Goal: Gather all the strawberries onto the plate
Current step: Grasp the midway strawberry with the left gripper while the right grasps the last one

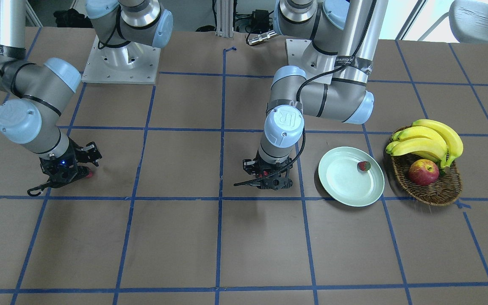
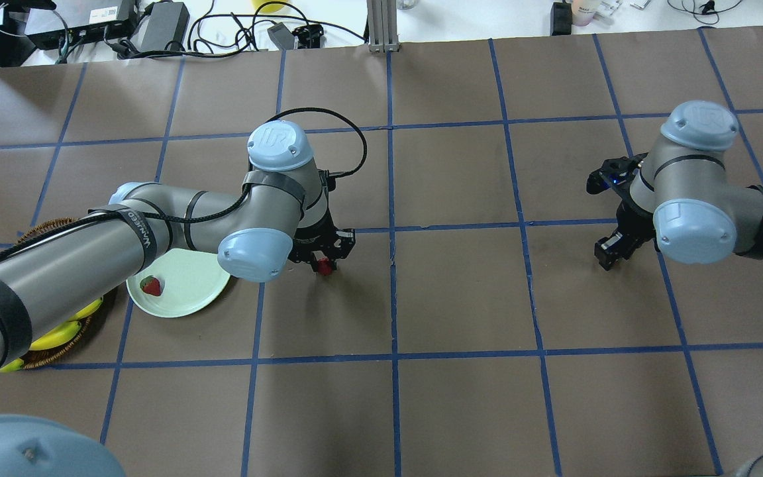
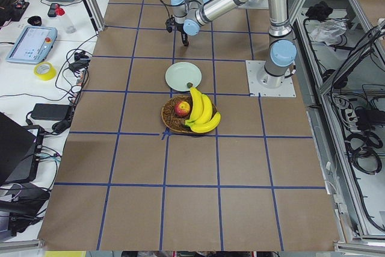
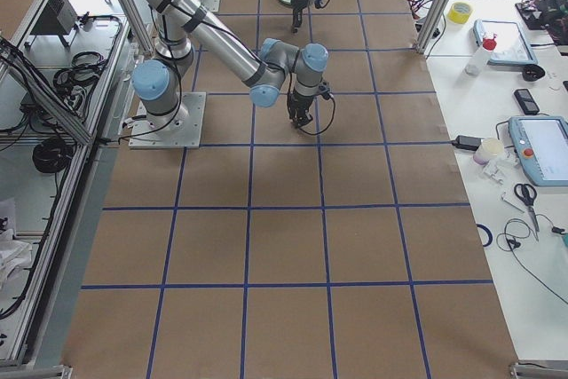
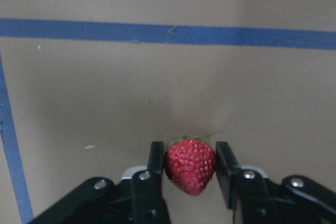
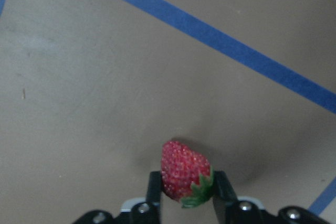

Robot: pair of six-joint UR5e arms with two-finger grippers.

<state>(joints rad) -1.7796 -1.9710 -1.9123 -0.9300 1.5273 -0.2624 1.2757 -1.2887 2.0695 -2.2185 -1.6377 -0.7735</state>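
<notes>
Strawberries (image 5: 190,166) between left fingers (image 5: 156,160), right fingers (image 6: 220,186) (third strawberry (image 1: 364,166) on plate (image 1: 340,186))

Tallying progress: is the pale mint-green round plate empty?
Not empty: one small red green-capped strawberry lies in the pale mint-green round plate, near its rim.

Three strawberries (image 1: 364,166) (image 5: 190,166) (image 6: 184,171), one plate (image 1: 341,182), one basket (image 1: 439,194), one apple (image 1: 423,173).
</notes>
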